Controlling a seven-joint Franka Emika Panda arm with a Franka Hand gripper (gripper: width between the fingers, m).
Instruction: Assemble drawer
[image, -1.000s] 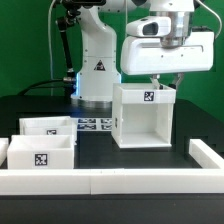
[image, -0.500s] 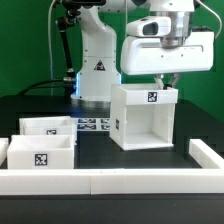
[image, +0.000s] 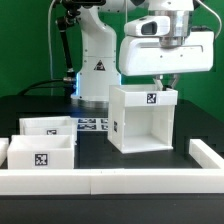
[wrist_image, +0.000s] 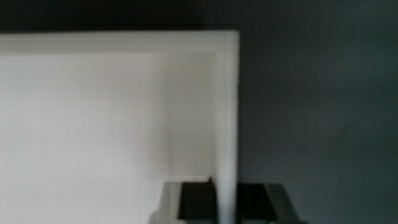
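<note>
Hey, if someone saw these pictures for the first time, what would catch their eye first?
The big white housing stands mid-table, with the gripper down on its top edge at the exterior view's right. The wrist view shows the jaws pinching that thin wall. On the exterior view's left, the back tray and front tray sit open side up, untouched.

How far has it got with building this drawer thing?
Nothing looks fitted yet: the two small white open-top plastic trays stand outside the large white boxy plastic housing. In hand: the gripper pinches a wall edge atop the housing. Left: getting both trays inside.
</note>
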